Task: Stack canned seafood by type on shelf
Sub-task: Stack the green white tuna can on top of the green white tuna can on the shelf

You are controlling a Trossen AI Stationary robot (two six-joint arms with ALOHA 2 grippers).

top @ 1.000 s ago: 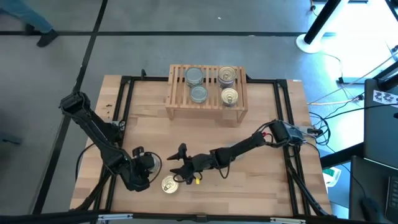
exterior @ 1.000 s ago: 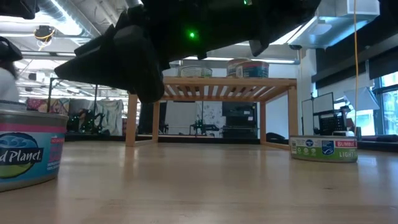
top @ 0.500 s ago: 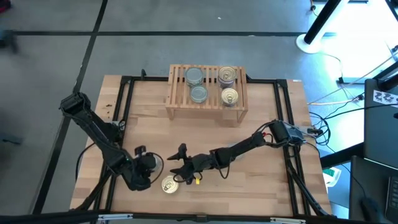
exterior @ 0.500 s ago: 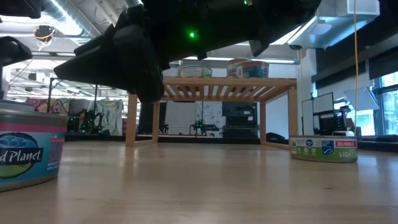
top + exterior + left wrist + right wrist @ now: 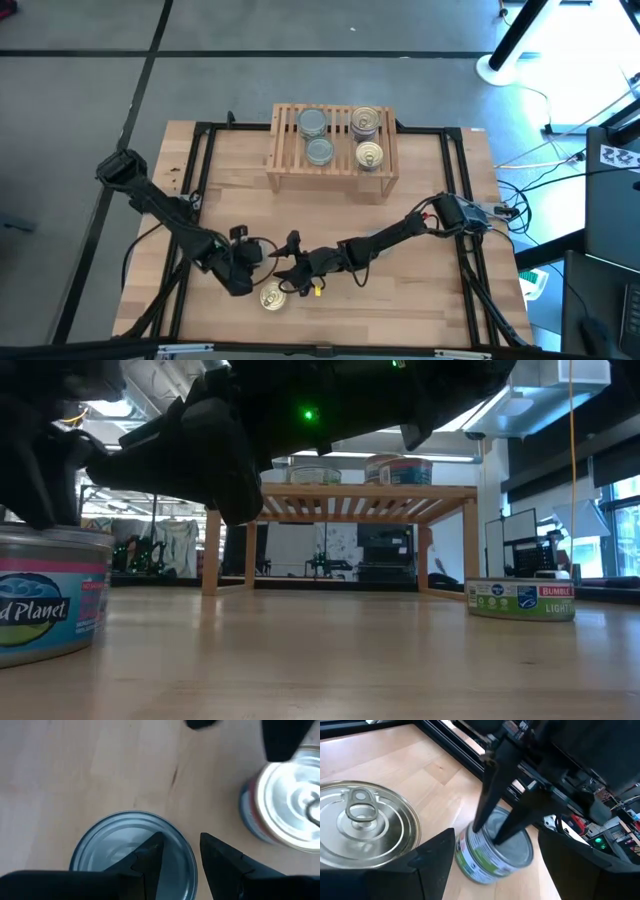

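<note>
Four tins sit sorted on the shelf (image 5: 332,140) at the counter's far edge. Near the front edge, the left gripper (image 5: 177,865), jaws half-spread, hovers over a silver tin (image 5: 120,847); the wide-open right gripper (image 5: 287,272) waits above a gold tin (image 5: 271,296).

Two dark robot arms reach low toward each other over the near middle of the table.

The left arm stretches in from the left edge, elbow bent, its left gripper (image 5: 243,266) pointing down with two slim fingers (image 5: 492,802) partly spread (a narrow gap between them). The right arm extends from the right side, nearly level, its right gripper (image 5: 291,262) spread wide, fingers (image 5: 432,857) well apart, just beside the left gripper.
</note>
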